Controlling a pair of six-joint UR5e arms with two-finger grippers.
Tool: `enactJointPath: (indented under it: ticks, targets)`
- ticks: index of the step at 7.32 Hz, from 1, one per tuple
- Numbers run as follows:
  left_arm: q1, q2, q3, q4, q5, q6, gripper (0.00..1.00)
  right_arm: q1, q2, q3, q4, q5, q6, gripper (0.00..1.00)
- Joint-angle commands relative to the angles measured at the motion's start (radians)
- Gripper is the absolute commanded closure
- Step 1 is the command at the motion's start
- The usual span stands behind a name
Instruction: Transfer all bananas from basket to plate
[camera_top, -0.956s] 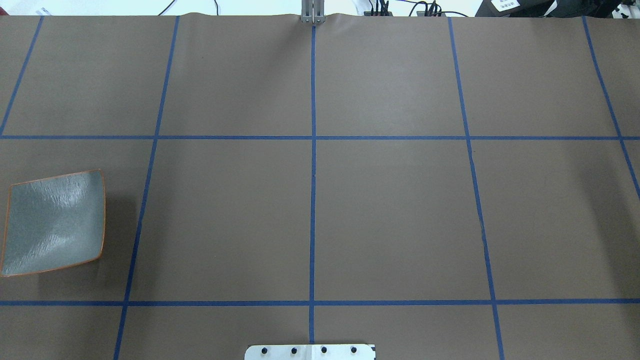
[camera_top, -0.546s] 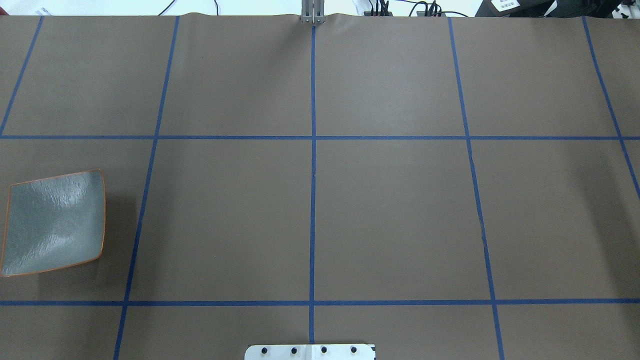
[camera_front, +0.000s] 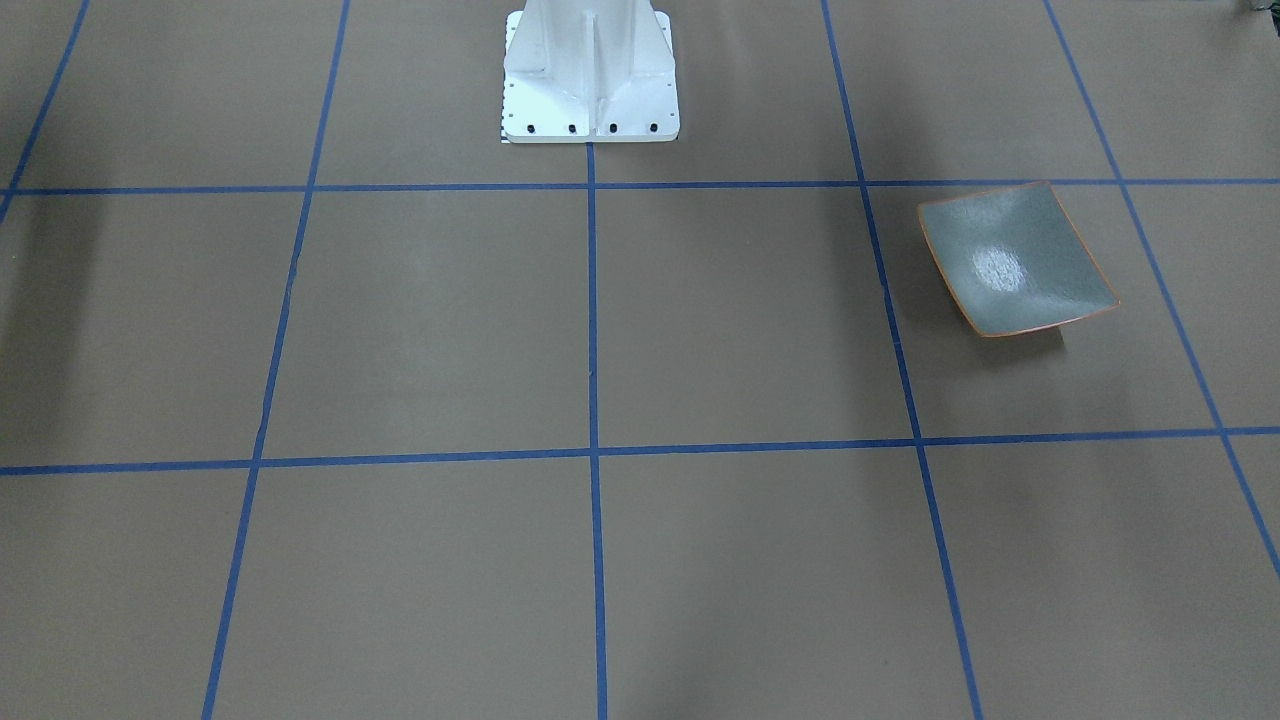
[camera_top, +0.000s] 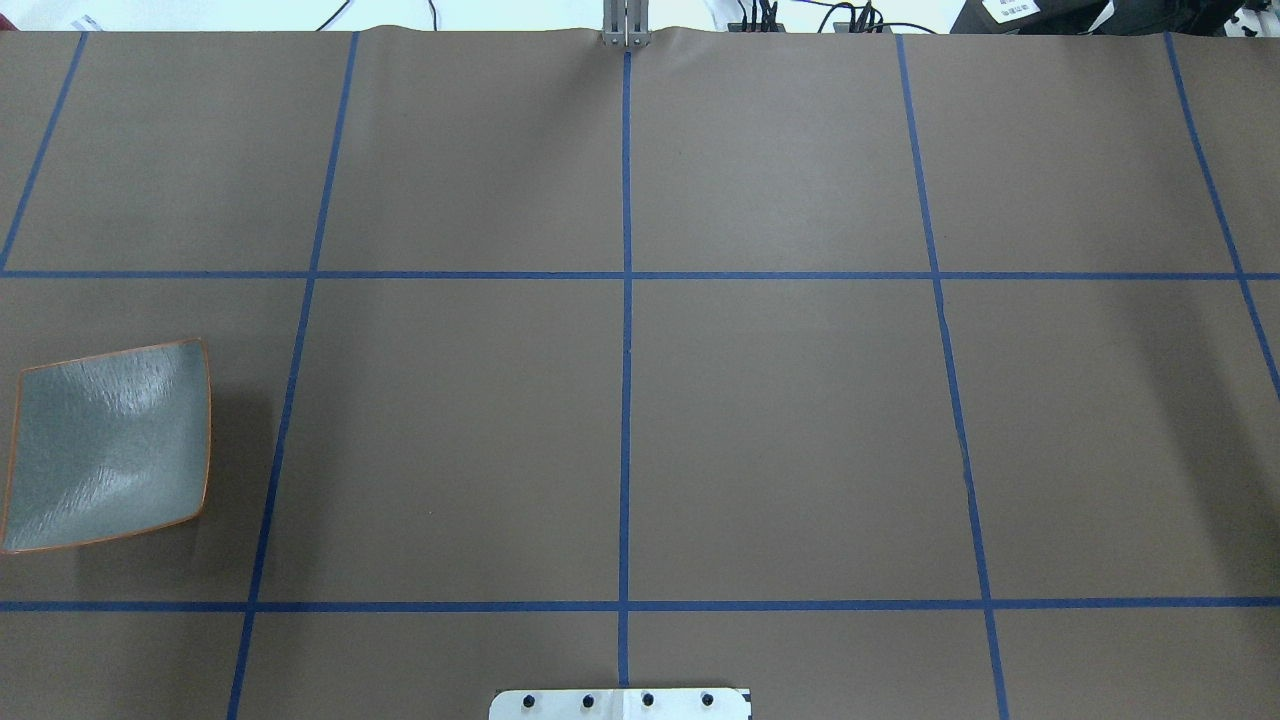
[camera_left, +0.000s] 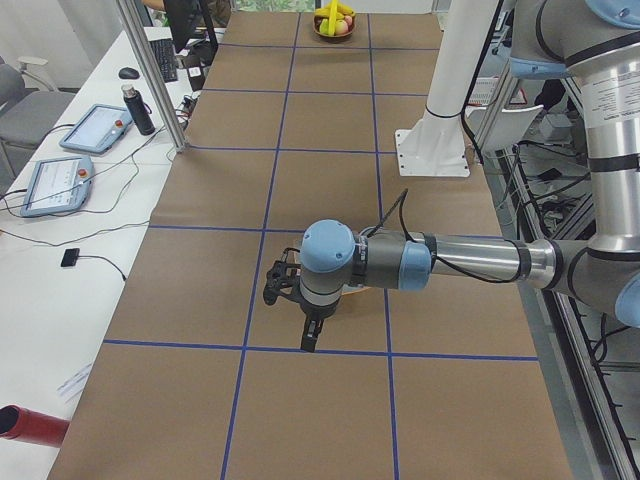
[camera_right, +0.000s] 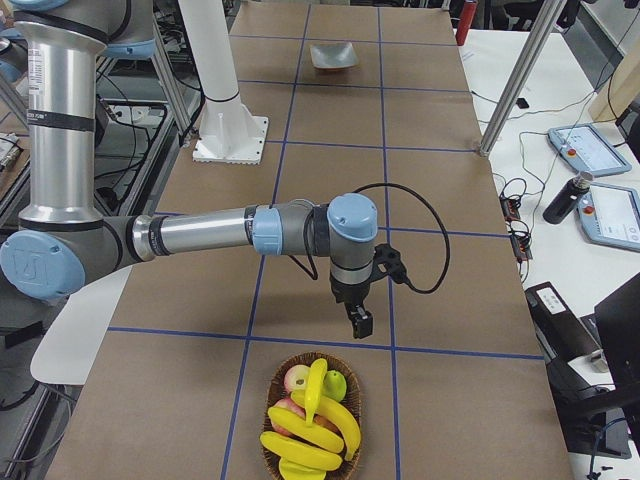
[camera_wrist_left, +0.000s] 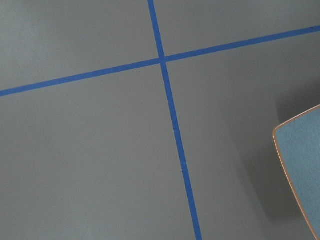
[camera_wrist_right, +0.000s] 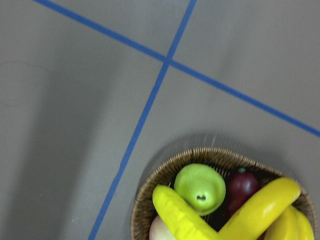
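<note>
I am looking at the plate sitting flat at the 9 o'clock edge of the table in the overhead view, inside one square of the blue tape grid. In the front-facing view it is lying at about 2 o'clock, well apart from the white base at 12.

The bananas are all resting in the basket at the opposite end of the table, heaped over other fruit. From the right wrist camera I am seeing the basket at 5 o'clock, with two bananas crossing beside a green apple and a dark red fruit.

The right tool is hanging point-down above the table, with the basket near it at 6 o'clock in the right side view. The left tool is hanging point-down over a tape line; its wrist camera is catching the plate's corner at 4 o'clock. Both tools are showing only in the side views, so I cannot tell how far apart their fingers are, but both are gripping nothing.
</note>
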Motion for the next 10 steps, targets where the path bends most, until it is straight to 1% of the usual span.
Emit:
enactJointPath:
  ticks: [1, 2, 3, 4, 5, 6, 7, 9, 10]
  targets:
    - [0.002, 0.001, 0.007, 0.002, -0.001, -0.001, 0.0, 0.001, -0.042, -0.025, 0.133, -0.004, -0.137, 0.0]
    - [0.0, 0.003, 0.011, 0.002, -0.013, -0.001, 0.0, 0.001, -0.067, -0.052, 0.146, -0.003, -0.243, 0.0]
    - [0.0, 0.003, 0.028, 0.002, -0.055, -0.001, 0.0, 0.001, -0.093, -0.074, 0.149, -0.007, -0.339, 0.0]
    - [0.0, 0.003, 0.036, 0.001, -0.068, -0.001, 0.0, 0.001, -0.116, -0.095, 0.149, -0.031, -0.468, 0.0]
    - [0.002, 0.003, 0.039, 0.0, -0.068, -0.001, 0.0, 0.001, -0.133, -0.102, 0.147, -0.059, -0.554, 0.0]
    - [0.0, 0.003, 0.04, 0.0, -0.07, -0.001, 0.0, 0.001, -0.145, -0.13, 0.15, -0.077, -0.596, 0.0]
    - [0.0, 0.003, 0.04, -0.001, -0.07, -0.003, 0.0, -0.001, -0.138, -0.176, 0.149, -0.076, -0.619, 0.01]
    - [0.0, 0.003, 0.04, -0.001, -0.068, -0.003, 0.0, -0.022, -0.104, -0.221, 0.146, -0.076, -0.61, 0.13]
    - [0.0, 0.004, 0.04, -0.001, -0.07, -0.003, 0.0, -0.041, -0.104, -0.226, 0.146, -0.076, -0.61, 0.14]
